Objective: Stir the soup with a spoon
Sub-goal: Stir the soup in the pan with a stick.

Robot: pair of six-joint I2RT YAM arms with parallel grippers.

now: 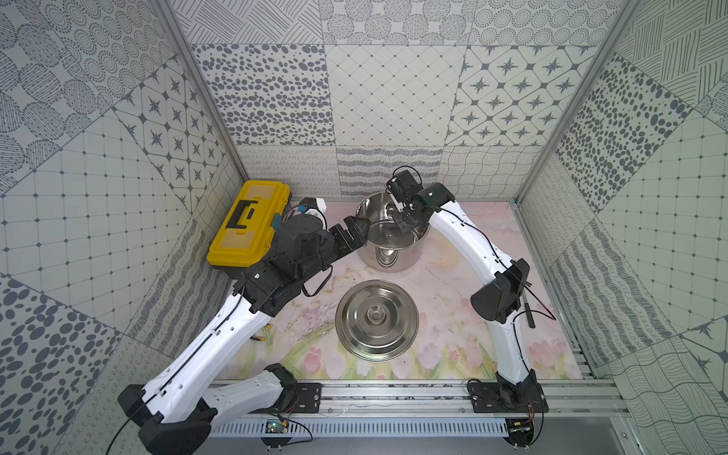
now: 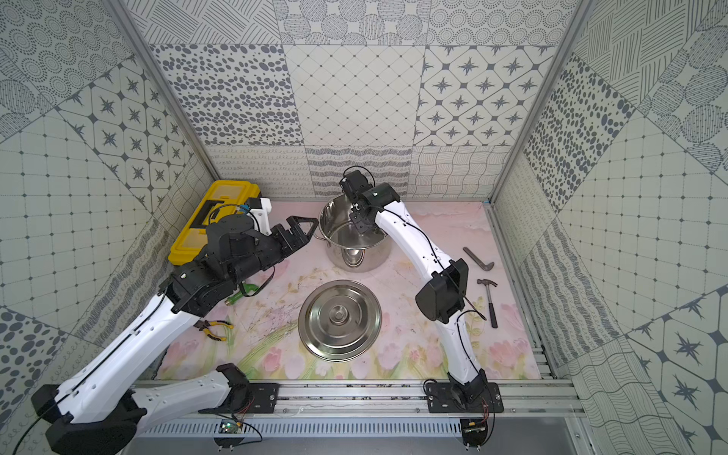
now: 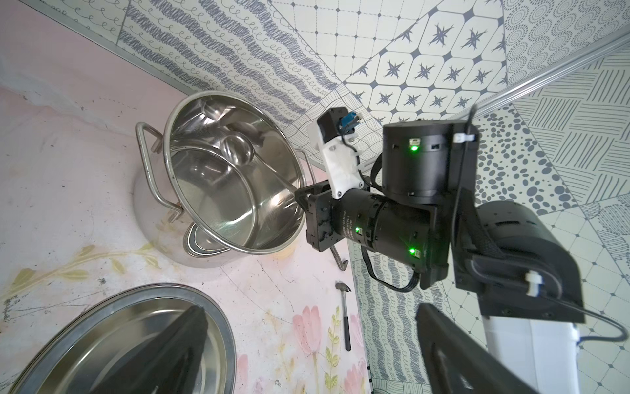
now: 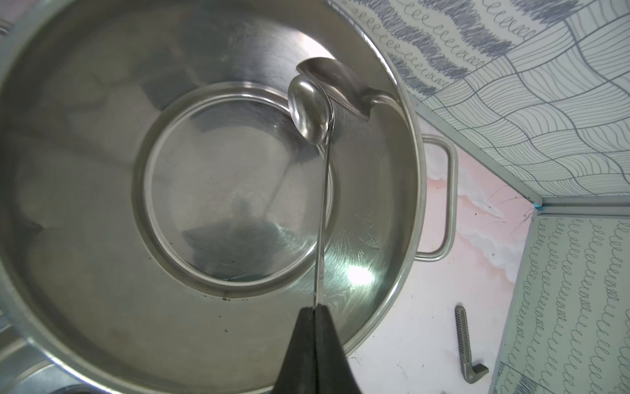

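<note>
A steel pot [image 1: 409,258] stands at the back of the mat, also in the other top view [image 2: 374,260]. My right gripper [image 4: 315,308] hangs over the pot's right side, shut on the thin handle of the spoon [image 4: 308,112]. The spoon's small round bowl [image 3: 237,150] sits low inside the pot, close to the wall. No soup shows; the pot's [image 4: 85,170] inside is shiny steel. In both top views the right gripper [image 1: 403,226] [image 2: 360,226] reaches in from the pot's rim. My left gripper [image 1: 352,234] [image 2: 299,232] [image 3: 313,358] is open and empty beside the pot's left rim.
The pot's lid [image 1: 354,338] lies flat in front of the pot. A yellow toolbox [image 1: 248,224] stands at the back left. A hammer [image 2: 488,299] and a grey bent tool [image 2: 478,260] lie right of my right arm. Yellow-handled pliers [image 2: 212,329] lie front left.
</note>
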